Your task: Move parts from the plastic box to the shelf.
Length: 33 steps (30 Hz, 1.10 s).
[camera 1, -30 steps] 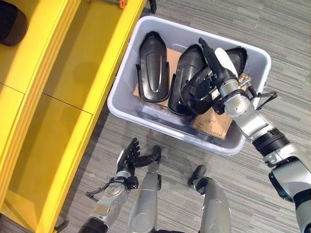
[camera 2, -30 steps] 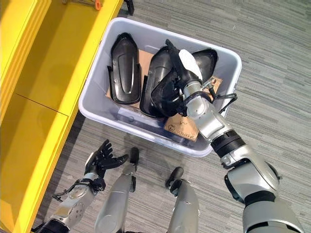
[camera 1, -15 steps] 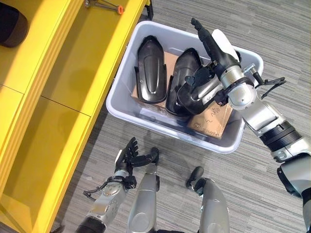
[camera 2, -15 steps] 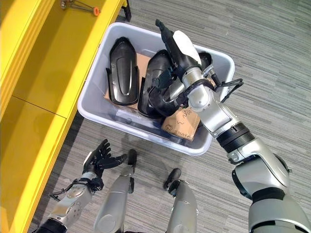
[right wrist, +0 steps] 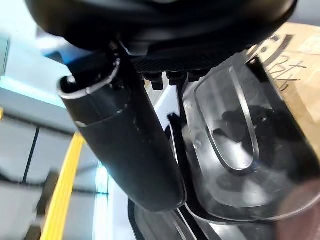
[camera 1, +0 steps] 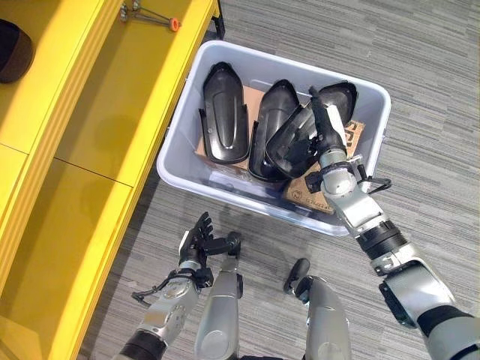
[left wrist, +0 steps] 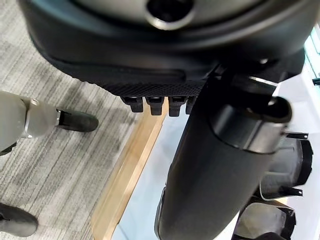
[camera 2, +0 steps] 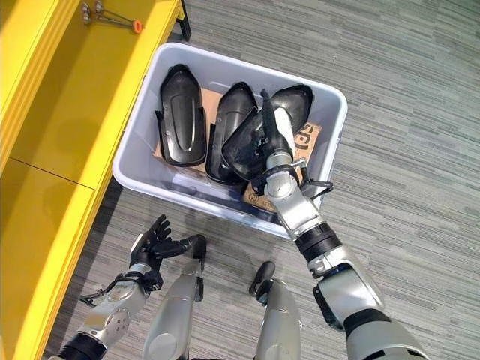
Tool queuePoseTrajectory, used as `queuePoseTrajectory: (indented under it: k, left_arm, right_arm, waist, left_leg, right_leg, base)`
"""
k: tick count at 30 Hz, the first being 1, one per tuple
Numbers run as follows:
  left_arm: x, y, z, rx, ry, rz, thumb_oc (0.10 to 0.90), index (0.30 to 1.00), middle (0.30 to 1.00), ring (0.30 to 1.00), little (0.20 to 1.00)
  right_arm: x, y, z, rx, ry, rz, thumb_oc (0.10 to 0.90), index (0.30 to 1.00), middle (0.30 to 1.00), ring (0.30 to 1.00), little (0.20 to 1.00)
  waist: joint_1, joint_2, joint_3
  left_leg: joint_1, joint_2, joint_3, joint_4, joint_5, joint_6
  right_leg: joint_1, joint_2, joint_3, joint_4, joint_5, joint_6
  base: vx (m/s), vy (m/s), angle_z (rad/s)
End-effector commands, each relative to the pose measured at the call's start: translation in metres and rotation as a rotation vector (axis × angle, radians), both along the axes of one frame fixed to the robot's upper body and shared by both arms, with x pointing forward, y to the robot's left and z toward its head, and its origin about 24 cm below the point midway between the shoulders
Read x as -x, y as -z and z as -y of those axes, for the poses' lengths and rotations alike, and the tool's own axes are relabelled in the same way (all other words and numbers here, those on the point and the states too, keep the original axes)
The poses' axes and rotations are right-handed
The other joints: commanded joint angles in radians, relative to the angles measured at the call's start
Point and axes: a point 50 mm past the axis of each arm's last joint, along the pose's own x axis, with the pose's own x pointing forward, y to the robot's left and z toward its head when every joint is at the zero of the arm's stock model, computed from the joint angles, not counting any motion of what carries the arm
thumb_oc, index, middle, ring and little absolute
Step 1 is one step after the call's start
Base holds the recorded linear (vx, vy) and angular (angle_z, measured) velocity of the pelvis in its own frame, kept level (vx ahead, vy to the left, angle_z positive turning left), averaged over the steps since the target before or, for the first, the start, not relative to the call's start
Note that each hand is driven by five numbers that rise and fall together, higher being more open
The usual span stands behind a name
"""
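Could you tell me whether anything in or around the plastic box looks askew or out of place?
One black part lies tilted across its neighbour under the right robot hand, unlike the part lying flat in the plastic box. Nothing has spilled.

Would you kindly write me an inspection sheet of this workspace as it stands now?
Surface: grey striped carpet floor.
Job's things: grey plastic box on the floor holds three black parts; left part and middle part lie on cardboard; right part lies tilted on the middle part under the right hand. Yellow shelf stands beside the box.
Clutter: small orange-tipped tool on the shelf; dark object at the shelf's far left.
Hands: right hand open over the right part; left hand open, low, idle.
Cables: nothing seen.
Surroundings: nothing seen.
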Motion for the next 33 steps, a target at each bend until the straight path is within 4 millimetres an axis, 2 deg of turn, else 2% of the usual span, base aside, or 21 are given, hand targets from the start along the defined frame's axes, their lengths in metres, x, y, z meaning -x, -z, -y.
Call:
queuePoseTrajectory:
  k: [1, 17, 33]
  left_arm:
    - [-0.003, -0.021, 0.002, 0.024, -0.023, 0.111, 0.9, 1.0, 1.0, 1.0, 1.0]
    - [-0.004, -0.021, 0.005, 0.019, -0.032, 0.116, 0.9, 1.0, 1.0, 1.0, 1.0]
    - [-0.004, -0.017, 0.008, 0.021, -0.054, 0.096, 0.9, 1.0, 1.0, 1.0, 1.0]
  right_arm:
    - [0.003, -0.07, -0.011, 0.02, 0.006, 0.279, 0.9, 1.0, 1.0, 1.0, 1.0]
    - [0.003, -0.067, -0.024, -0.012, 0.021, 0.276, 0.9, 1.0, 1.0, 1.0, 1.0]
    - [0.016, -0.055, -0.032, 0.003, -0.067, 0.275, 0.9, 1.0, 1.0, 1.0, 1.0]
  waist:
    - [0.008, -0.033, -0.001]
    - [0.01, -0.029, -0.001]
    - [-0.007, -0.048, -0.001]
  left_leg:
    - [0.04, -0.001, 0.001, 0.099, -0.168, 0.014]
    - [0.021, -0.011, 0.002, 0.103, -0.169, 0.018]
    - [0.02, -0.007, 0.009, 0.115, -0.177, 0.021]
  right_leg:
    - [0.153, 0.002, 0.063, -0.258, 0.084, 0.095]
    - [0.137, -0.004, 0.066, -0.261, 0.095, 0.097]
    - [0.131, -0.006, 0.073, -0.245, 0.093, 0.098]
  base:
    - [0.0, 0.0, 0.0]
    - [0.0, 0.0, 0.0]
    - [0.0, 0.0, 0.0]
